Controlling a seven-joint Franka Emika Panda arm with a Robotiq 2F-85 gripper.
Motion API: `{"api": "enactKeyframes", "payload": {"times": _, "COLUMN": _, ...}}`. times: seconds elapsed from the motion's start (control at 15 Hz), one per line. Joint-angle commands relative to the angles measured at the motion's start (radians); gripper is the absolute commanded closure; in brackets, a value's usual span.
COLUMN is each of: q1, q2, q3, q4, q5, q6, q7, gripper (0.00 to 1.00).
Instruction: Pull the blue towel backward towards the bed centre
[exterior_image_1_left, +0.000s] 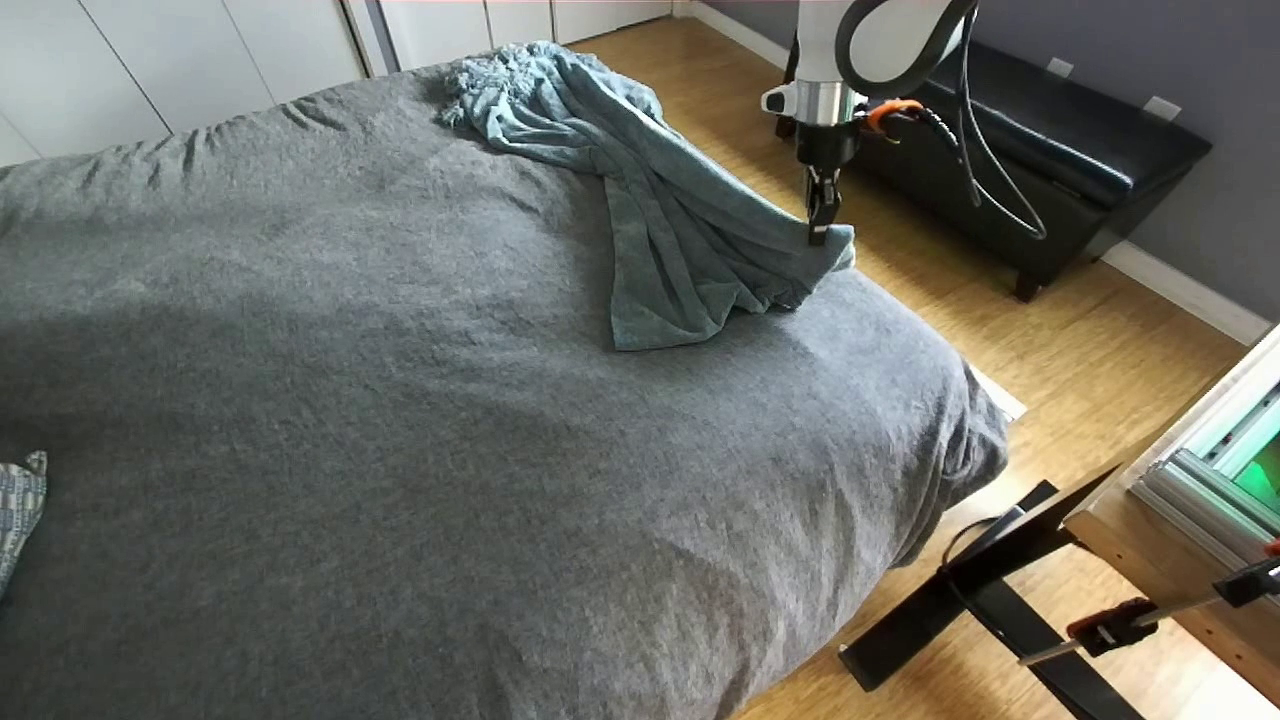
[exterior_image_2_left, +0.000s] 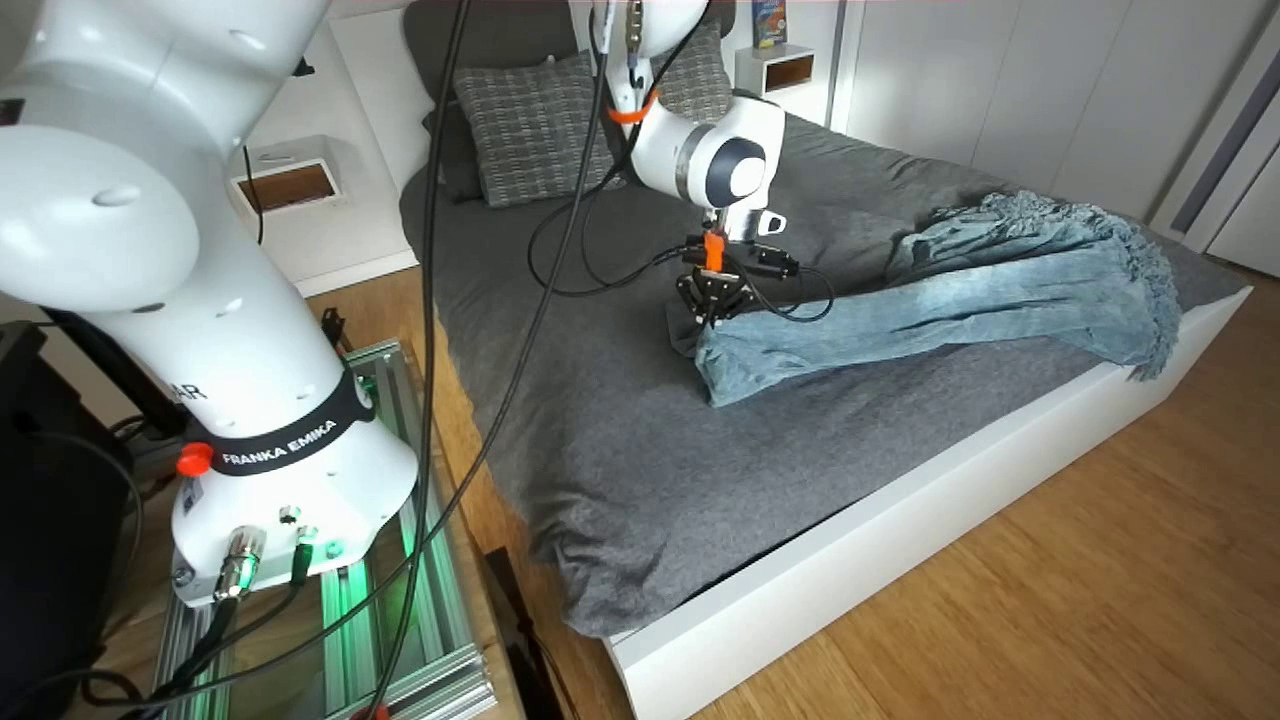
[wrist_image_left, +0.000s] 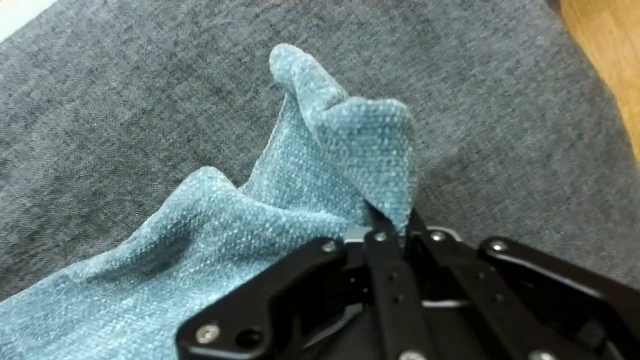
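Wrist view: towel (wrist_image_left: 215, 240) in tool (wrist_image_left: 400, 229).

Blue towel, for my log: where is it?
The towel lies right of centre in an exterior view, on the bed, one end pinched by the jaws.

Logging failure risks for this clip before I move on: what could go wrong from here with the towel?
The gripper pinches only a fold of the blue towel, so it might slip out under a pull. The towel's fringed end lies out by the white bed frame and may lag or bunch. The grey bedspread lies directly underneath and could ruck up.
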Motion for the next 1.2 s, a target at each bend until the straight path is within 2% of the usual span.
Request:
{"api": "enactKeyframes", "payload": {"times": 0.0, "q1": -0.005, "q2": 0.003, "q3": 0.006, "q4": 0.003, "q5": -0.007, "q6": -0.003, "q7": 0.004, "gripper": 0.98}}
{"api": "enactKeyframes", "payload": {"times": 0.07, "q1": 0.013, "q2": 0.002, "q3": 0.009, "q4": 0.006, "q5": -0.018, "q6": -0.006, "q7": 0.006, "gripper": 0.98}}
{"api": "enactKeyframes", "payload": {"times": 0.2, "q1": 0.095, "q2": -0.015, "q3": 0.001, "q4": -0.007, "q5": -0.083, "q6": 0.005, "q7": 0.029, "gripper": 0.98}}
{"api": "enactKeyframes", "payload": {"times": 0.67, "q1": 0.331, "q2": -0.048, "q3": 0.04, "q4": -0.057, "q5": -0.278, "q6": 0.075, "q7": 0.056, "gripper": 0.98}}
{"api": "enactKeyframes", "payload": {"times": 0.93, "q1": 0.415, "q2": -0.065, "q3": 0.06, "q4": -0.089, "q5": -0.384, "q6": 0.089, "q7": 0.027, "gripper": 0.98}}
{"api": "enactKeyframes", "payload": {"times": 1.13, "q1": 0.444, "q2": -0.076, "q3": 0.095, "q4": -0.121, "q5": -0.457, "q6": 0.08, "q7": 0.002, "gripper": 0.98}}
